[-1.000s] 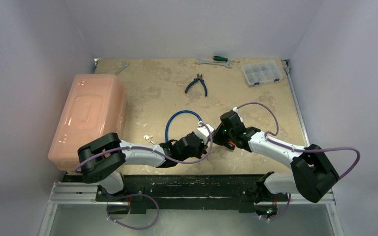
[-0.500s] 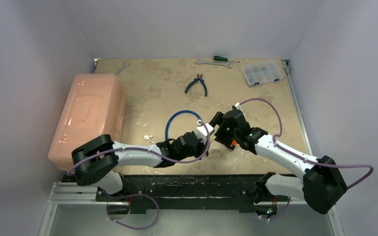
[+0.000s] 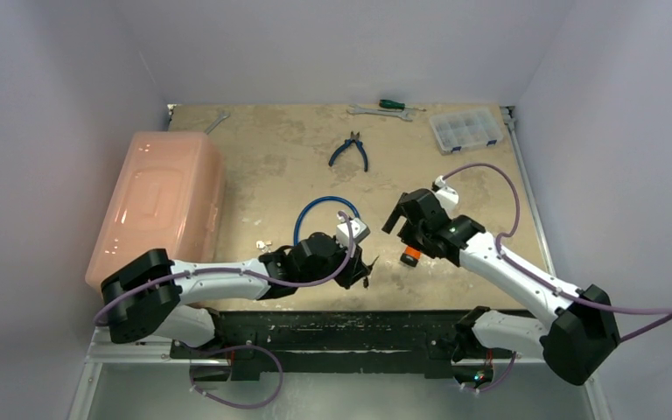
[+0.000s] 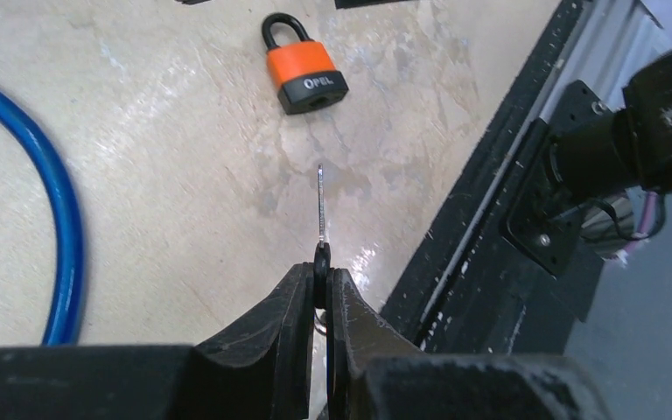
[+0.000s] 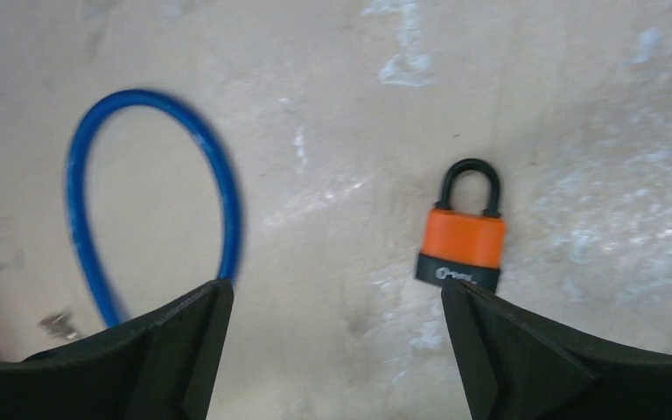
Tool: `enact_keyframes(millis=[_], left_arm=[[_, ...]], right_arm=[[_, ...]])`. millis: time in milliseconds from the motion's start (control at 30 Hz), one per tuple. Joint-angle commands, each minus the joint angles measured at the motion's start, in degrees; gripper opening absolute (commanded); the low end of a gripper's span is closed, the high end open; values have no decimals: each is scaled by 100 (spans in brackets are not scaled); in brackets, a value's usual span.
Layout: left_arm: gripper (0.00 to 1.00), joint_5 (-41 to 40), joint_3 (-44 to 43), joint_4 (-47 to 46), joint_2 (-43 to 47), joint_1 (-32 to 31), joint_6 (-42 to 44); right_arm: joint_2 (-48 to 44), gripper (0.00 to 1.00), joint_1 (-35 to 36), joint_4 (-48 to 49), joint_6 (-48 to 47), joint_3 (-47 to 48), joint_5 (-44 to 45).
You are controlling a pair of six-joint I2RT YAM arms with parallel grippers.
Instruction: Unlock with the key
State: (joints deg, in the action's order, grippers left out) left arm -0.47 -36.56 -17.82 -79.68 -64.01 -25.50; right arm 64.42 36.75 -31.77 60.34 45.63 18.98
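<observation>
Seen from above, two robot arms reach over a worn tan bench (image 3: 271, 166). The left pincer (image 4: 321, 273) is clamped on the head of a small key (image 4: 321, 206). The key's thin blade sticks straight out past the fingertips, edge-on to the wrist camera.

The padlock (image 4: 304, 66) lies flat on the bench ahead of that blade. It has an orange body, a black base and a black shackle seated in the body. Its base, with the keyhole, faces the key. The blade points almost at the padlock but its tip stops short, with bare bench between the two; key and padlock are not touching.

The right pincer (image 5: 332, 293) is spread wide and holds nothing. In its wrist view the padlock lies on the bench between the two fingers, nearer the right-hand finger (image 5: 525, 359) and apart from both. From above, the padlock shows just beside this pincer, on the side nearer the arm bases.

A blue cable (image 3: 315, 214) loops on the bench to the left of the padlock, near the left pincer. A pink bin (image 3: 157, 210) stands at the left edge. Pliers (image 3: 350, 149) and a clear organiser (image 3: 465, 129) lie well apart from the padlock, toward the far side.
</observation>
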Motion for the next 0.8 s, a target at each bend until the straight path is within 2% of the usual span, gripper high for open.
enact_keyframes(millis=[0, 267, 567, 767], left_arm=[[0, 823, 165, -95, 332, 89, -359], [0, 1451, 200, 118, 523, 175, -522], [0, 1531, 287, 208, 602, 196, -759], [0, 1512, 313, 249, 561, 196, -820]], right_arm=[[349, 99, -12, -914, -49, 283, 927], [899, 99, -243, -709, -430, 245, 743], [1554, 99, -375, -184, -882, 182, 263], [1880, 92, -509, 85, -945, 54, 100]])
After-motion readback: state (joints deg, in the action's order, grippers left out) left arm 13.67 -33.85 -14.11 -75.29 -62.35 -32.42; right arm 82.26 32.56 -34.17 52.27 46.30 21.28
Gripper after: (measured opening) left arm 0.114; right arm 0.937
